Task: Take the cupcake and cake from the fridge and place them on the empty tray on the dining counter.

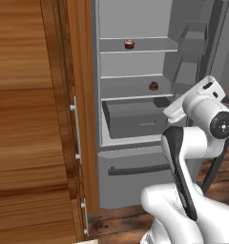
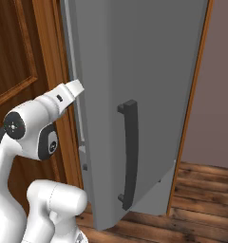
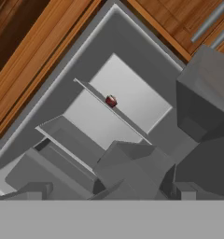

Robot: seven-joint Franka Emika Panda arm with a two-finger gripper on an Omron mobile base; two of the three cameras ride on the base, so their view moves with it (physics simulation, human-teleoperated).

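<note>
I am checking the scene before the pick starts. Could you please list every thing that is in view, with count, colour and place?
fridge: one, grey, pale grey inside, door open, right of the cabinet.
cupcake: one, dark red wrapper with pale top, on the upper shelf.
second small item: one, dark red, on the lower shelf; too small to tell what it is.
drawers: two, grey, below the shelves.
fridge door: one, grey, dark bar handle.
wooden cabinet: one, brown, left of the fridge.
floor: brown wood.
robot arm: one, white with dark joints, before the fridge; its tool is open.
</note>
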